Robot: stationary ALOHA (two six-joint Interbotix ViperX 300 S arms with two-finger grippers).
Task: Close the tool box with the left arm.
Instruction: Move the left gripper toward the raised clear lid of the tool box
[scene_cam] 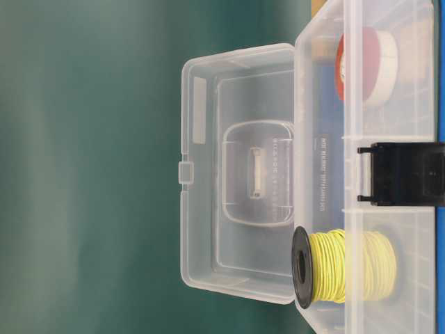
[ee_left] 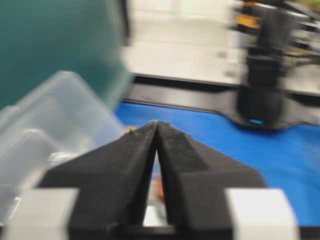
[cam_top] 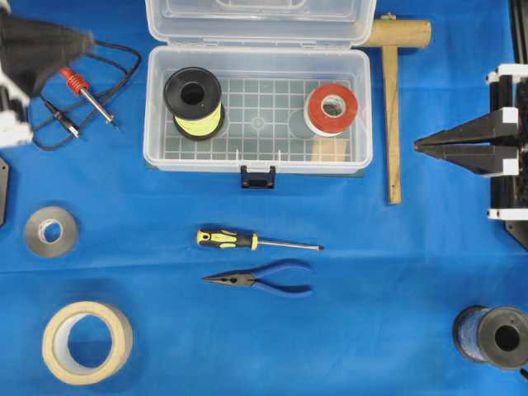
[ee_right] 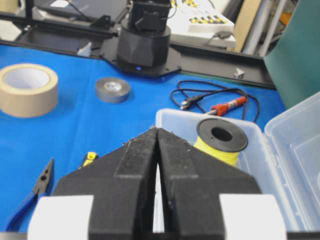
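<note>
The clear tool box (cam_top: 155,124) stands open at the back middle, its lid (cam_top: 260,21) tipped up behind it and its dark blue latch (cam_top: 257,176) at the front. The table-level view shows the lid (scene_cam: 236,174) standing upright. A yellow wire spool (cam_top: 194,103) and a red tape roll (cam_top: 332,109) sit inside. My left gripper (cam_top: 82,40) is a blurred dark shape high at the back left, apart from the lid; its wrist view shows it (ee_left: 157,123) shut and empty, with the lid (ee_left: 55,115) to its left. My right gripper (cam_top: 417,144) is shut and empty, right of the box (ee_right: 260,150).
A wooden mallet (cam_top: 392,107) lies right of the box. A red soldering iron with black cable (cam_top: 87,95) lies left of it. In front are a screwdriver (cam_top: 256,241) and pliers (cam_top: 260,279). A grey tape roll (cam_top: 51,231), masking tape (cam_top: 87,342) and a blue spool (cam_top: 493,337) sit nearer the corners.
</note>
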